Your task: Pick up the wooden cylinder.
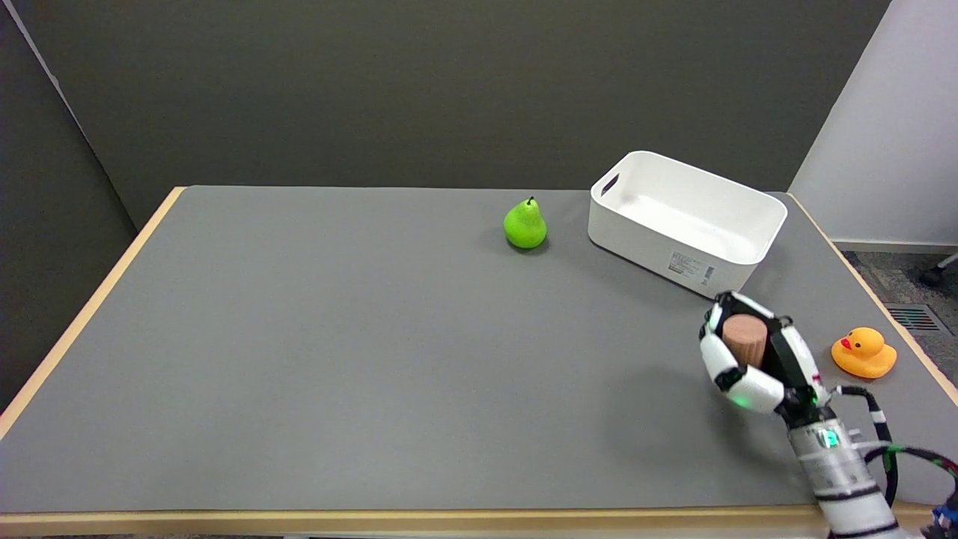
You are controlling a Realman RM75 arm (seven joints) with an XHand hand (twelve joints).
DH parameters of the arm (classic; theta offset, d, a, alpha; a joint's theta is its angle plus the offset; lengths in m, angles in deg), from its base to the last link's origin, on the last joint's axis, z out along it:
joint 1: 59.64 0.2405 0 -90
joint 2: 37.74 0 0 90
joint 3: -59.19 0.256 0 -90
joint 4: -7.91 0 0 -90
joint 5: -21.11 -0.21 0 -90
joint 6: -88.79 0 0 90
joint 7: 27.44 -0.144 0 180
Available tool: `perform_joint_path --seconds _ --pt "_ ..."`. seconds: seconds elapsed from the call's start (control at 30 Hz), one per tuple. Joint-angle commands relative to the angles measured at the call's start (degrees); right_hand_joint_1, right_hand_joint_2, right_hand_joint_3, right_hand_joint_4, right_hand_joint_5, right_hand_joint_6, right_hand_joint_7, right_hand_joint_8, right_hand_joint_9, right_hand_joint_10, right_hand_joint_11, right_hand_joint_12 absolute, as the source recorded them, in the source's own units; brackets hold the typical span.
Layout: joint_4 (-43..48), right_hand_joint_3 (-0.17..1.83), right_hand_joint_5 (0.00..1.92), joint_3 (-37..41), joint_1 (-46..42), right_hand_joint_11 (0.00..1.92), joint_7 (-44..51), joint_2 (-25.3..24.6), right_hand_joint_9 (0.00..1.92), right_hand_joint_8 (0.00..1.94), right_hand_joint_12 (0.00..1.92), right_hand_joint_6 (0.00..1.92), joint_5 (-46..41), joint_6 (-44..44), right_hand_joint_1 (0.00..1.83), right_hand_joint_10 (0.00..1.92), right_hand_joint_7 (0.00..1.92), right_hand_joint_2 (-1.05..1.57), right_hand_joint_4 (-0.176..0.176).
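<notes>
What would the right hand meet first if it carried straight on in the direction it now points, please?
Probably the white bin. The right hand, wrapped around the wooden cylinder, points up the picture and slightly left, towards the bin's near wall. Depth is hard to judge from this one view.

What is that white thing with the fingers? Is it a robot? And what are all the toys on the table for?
Yes, it is a robot's arm, ending in a black-and-white right hand with fingers like yours. The picture comes from a camera above the table's near side, looking down across it. The fingers are wrapped around a wooden cylinder, which the robot is meant to pick up; it is already lifted off the table. On the grey table there are also a green pear, a white bin and a yellow rubber duck. Nothing touches those.
</notes>
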Motion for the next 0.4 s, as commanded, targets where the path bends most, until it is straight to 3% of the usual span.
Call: perform_joint_path --seconds 0.03,0.2,0.4 --pt "10.31 0.9 0.71 13.43 8.77 1.06 15.47 3.73 1.25 1.94 1.92 1.92 4.26 14.43 1.04 1.92 0.94 0.72 0.026" --pt "13.72 0.85 0.74 21.1 10.68 1.07 23.32 3.81 1.26 1.94 1.92 1.92 7.06 22.88 1.09 1.92 0.99 0.68 0.03" --pt "9.76 0.85 0.73 22.18 19.21 1.05 26.12 3.71 1.26 1.94 1.92 1.92 6.18 25.15 1.09 1.92 0.97 0.69 0.026"
